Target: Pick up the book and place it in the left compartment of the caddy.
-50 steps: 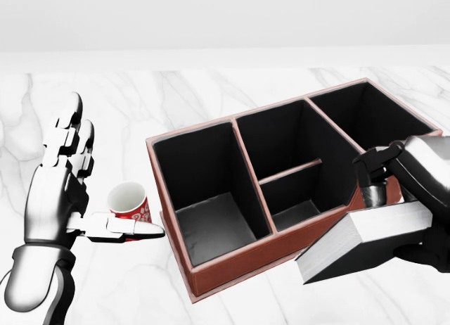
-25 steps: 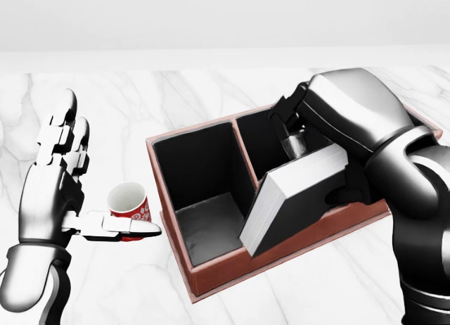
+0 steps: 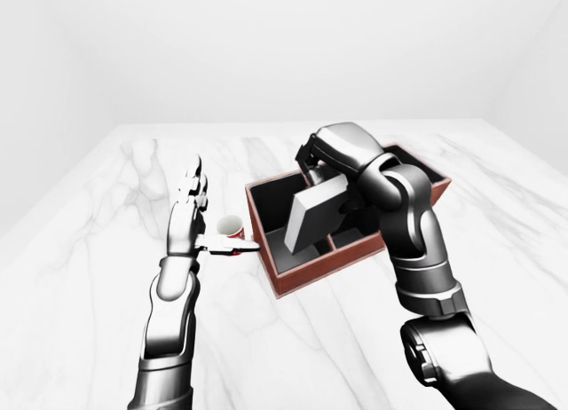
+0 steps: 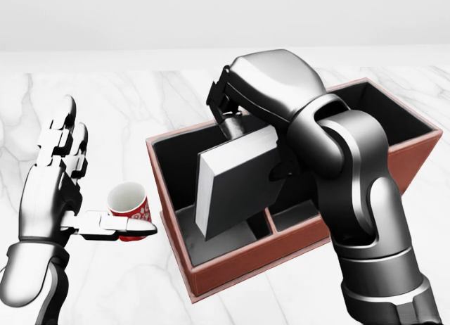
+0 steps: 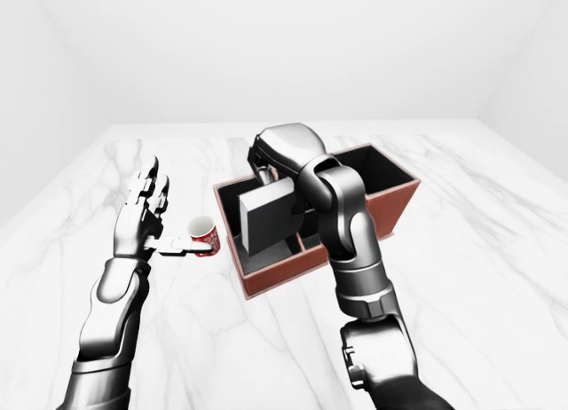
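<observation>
Over left compartment of caddy (image 4: 172,223) — my right hand (image 4: 235,117) grips book (image 4: 235,181), tilted, lower edge above rim. Placing step underway. Next: lower, square up, release. Left hand (image 4: 56,177) spread open beside mug (image 4: 129,202).

Caddy (image 4: 232,269) red-brown outside, black inside; book (image 4: 239,181) dark cover w/ white pages; cup (image 4: 130,205) red w/ white pattern; table (image 4: 126,107) white marble, grey veins.
</observation>
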### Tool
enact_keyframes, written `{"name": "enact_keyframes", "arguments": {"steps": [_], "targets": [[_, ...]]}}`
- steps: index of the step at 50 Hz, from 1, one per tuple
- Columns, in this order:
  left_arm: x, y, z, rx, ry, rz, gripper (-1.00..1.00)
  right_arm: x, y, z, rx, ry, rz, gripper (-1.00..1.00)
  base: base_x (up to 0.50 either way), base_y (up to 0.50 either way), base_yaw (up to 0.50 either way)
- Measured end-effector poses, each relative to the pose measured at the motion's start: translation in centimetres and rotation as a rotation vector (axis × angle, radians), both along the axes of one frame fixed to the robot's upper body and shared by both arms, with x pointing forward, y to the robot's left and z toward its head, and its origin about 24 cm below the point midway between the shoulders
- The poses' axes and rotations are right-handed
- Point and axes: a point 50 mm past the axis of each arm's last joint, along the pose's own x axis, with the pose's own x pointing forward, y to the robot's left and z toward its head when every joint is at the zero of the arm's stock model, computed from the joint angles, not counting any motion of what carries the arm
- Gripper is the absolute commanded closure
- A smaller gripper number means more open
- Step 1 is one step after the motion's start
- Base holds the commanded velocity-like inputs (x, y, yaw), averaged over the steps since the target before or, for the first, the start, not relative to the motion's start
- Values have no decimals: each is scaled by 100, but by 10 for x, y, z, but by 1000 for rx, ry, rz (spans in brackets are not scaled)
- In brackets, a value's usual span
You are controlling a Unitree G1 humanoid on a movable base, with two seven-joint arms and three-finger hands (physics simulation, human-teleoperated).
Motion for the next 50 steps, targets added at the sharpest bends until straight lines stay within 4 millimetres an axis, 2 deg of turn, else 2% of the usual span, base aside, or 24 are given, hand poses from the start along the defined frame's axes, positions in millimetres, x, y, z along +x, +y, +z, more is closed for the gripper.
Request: {"name": "enact_keyframes", "arguments": {"steps": [25, 50], "targets": [[-3, 1, -5, -6, 17, 6, -100, 25, 29, 1, 6, -33, -9, 100, 0, 0, 0], [-3, 0, -3, -5, 8, 6, -100, 40, 32, -30, 20, -35, -67, 100, 0, 0, 0]]}}
